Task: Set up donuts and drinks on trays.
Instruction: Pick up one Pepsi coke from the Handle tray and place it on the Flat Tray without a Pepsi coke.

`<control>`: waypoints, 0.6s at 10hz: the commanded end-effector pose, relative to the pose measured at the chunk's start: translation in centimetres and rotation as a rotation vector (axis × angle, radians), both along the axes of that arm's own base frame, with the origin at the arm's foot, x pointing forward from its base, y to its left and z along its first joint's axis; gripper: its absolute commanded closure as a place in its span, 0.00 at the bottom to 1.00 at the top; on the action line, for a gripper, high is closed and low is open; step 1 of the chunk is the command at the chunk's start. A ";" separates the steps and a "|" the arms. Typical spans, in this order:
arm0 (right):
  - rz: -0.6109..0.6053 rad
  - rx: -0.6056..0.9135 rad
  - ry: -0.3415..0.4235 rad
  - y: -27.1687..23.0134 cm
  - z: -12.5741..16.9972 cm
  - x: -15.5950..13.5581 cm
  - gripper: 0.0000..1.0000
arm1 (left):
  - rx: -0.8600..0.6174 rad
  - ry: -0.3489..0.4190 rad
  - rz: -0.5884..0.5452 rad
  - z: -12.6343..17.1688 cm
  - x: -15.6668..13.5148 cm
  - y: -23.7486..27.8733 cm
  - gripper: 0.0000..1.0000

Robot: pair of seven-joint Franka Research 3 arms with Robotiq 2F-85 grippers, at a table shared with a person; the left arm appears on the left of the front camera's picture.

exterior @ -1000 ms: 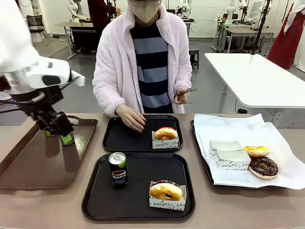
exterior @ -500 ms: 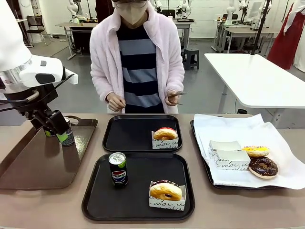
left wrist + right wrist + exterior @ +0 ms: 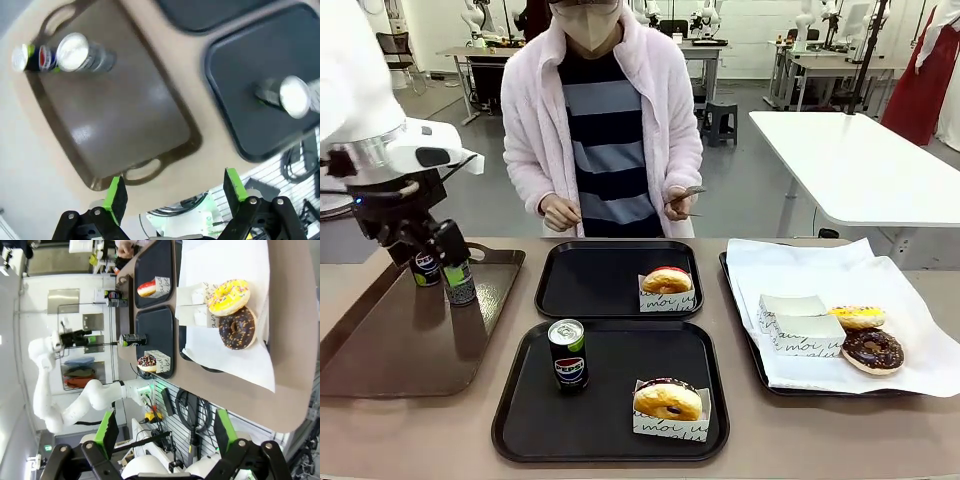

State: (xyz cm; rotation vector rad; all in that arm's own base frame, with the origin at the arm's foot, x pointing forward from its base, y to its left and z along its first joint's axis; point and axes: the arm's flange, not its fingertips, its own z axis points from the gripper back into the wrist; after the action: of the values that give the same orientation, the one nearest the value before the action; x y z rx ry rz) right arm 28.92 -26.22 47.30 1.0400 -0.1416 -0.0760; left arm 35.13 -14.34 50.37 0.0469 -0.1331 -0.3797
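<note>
Two cans (image 3: 75,51) well beyond left jaws

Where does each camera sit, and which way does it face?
Front: between the arms, facing the person across the table; white left arm shows.
Left wrist: above the brown handled tray, looking down; left fingers open.
Right wrist: rolled sideways beside the white-paper-lined tray, facing the left arm; right fingers open.
Shared by all: black Pepsi can on near black square tray.
</note>
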 end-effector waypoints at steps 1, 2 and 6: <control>0.002 0.015 -0.016 0.0 0.0 0.1 0.00 | -0.006 0.076 0.181 0.6 9.5 0.0 0.00; 0.002 0.015 -0.016 0.0 0.0 0.1 0.00 | -0.018 0.044 0.272 -0.2 10.6 1.3 0.00; 0.002 0.015 -0.016 0.0 0.0 0.1 0.00 | -0.009 0.023 0.438 -1.7 15.5 2.7 0.00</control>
State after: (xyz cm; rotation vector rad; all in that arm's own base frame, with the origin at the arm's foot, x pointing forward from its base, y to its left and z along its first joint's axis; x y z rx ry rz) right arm 28.89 -26.24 47.30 1.0401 -0.1418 -0.0770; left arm 51.20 -11.45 48.16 0.0132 -0.0722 0.0176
